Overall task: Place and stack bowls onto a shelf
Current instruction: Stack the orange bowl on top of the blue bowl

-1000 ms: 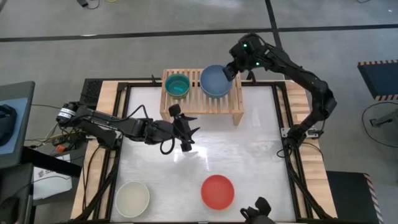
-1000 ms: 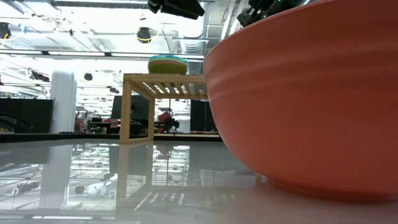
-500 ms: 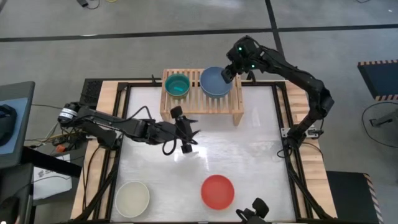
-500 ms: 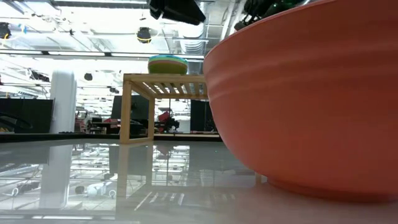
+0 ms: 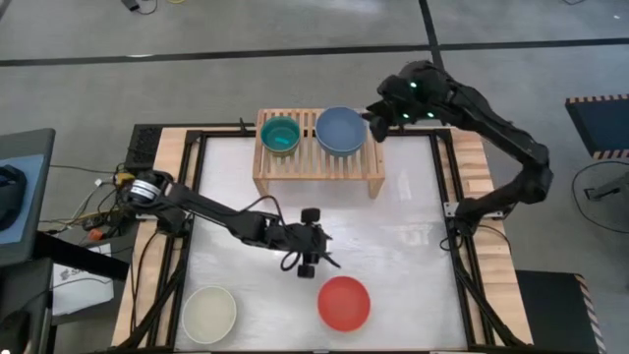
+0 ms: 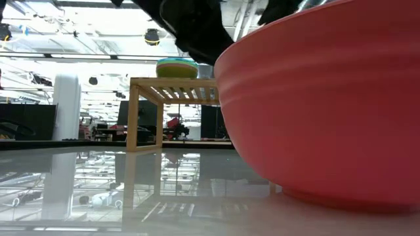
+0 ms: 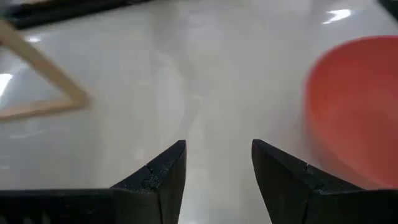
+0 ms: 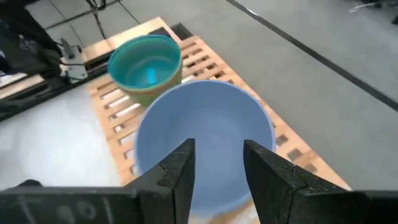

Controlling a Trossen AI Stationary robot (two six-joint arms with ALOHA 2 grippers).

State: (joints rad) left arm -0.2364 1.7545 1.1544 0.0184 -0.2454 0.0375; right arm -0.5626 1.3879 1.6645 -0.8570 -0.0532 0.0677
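— The left claw (image 5: pixel 313 258) hung low over the middle of the surface (image 5: pixel 413 246), its fingers (image 7: pixel 158 180) parted with nothing between them.

— And the thing it was after?

— The red bowl (image 5: pixel 344 302) sat on the surface near the front edge, just beside the claw on the front-right; in the left wrist view it filled one side, ahead of the gap and off its line. The left arm was plainly the nearer one, so the move probably called for a short swing toward that rim.

— The right claw (image 5: pixel 376 120)?

— It was above the right end of the shelf (image 5: pixel 316 164) at the back edge, open and empty, over the blue bowl (image 5: pixel 341 129) that rested on the slats. A teal bowl (image 5: pixel 280 134) stood beside it, and a cream bowl (image 5: pixel 209 314) waited at the front-left corner.
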